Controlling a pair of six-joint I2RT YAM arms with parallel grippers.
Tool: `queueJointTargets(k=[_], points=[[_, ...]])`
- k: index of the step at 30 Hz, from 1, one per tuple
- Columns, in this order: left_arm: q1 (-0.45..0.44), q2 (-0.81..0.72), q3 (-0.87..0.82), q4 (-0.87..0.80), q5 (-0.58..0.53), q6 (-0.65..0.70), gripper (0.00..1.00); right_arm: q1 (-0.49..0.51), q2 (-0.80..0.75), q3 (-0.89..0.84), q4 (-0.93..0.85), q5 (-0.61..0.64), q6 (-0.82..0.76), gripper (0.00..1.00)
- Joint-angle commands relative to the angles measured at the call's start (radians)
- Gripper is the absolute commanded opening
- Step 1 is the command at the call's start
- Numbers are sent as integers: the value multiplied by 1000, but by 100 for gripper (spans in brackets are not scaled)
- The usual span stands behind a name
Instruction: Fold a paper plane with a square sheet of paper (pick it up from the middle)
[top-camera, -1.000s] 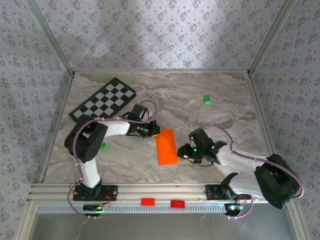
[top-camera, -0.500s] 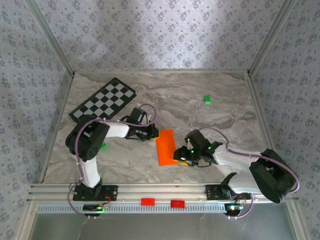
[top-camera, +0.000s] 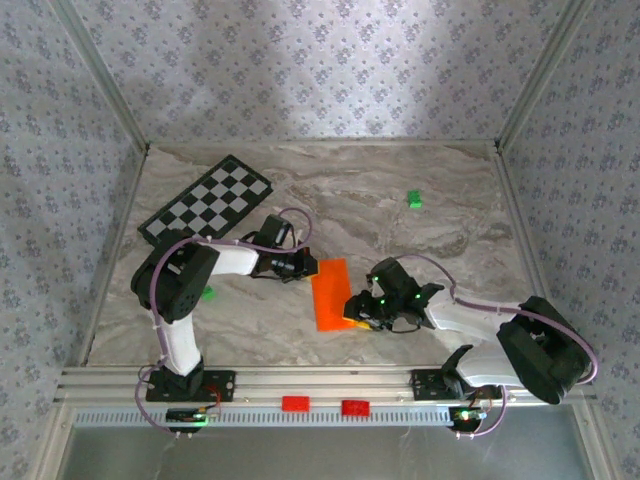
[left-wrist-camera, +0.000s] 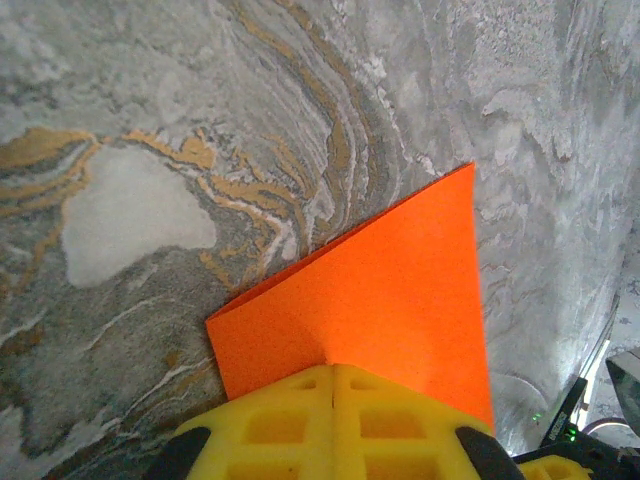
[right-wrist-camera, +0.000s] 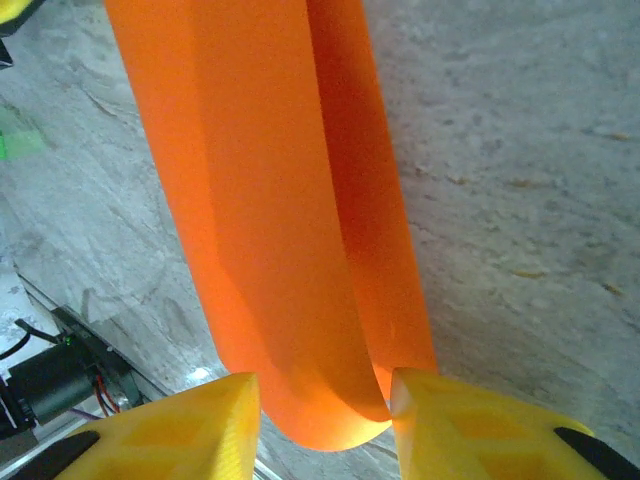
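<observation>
Paper (right-wrist-camera: 270, 230), curled, between right hand (right-wrist-camera: 325, 400) fingers (right-wrist-camera: 170, 435)

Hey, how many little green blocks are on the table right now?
2. One green block sits far right on the table; the other green block lies near left, beside the left arm. More may be hidden under the arms.

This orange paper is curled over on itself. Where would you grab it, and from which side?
I'd take the orange sheet by its rounded, doubled-over end, coming in low from the right arm's side. There the loop bulges off the marble table, so two fingers can straddle it; elsewhere it lies flat.
</observation>
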Motion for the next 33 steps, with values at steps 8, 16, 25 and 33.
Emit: queueJointTargets(k=[8, 16, 25, 33], points=[[-1, 28, 8, -36, 21, 21, 5, -19, -10, -4, 63, -27, 16, 42], [-1, 35, 32, -43, 37, 34, 5, -119, 83, 41, 208, -138, -5, 43], [-1, 28, 49, -53, 49, 40, 5, -153, 135, 34, 211, -149, -33, 27], [-1, -50, 87, -84, 70, 39, 17, -156, 164, 32, 178, -111, -55, 9]])
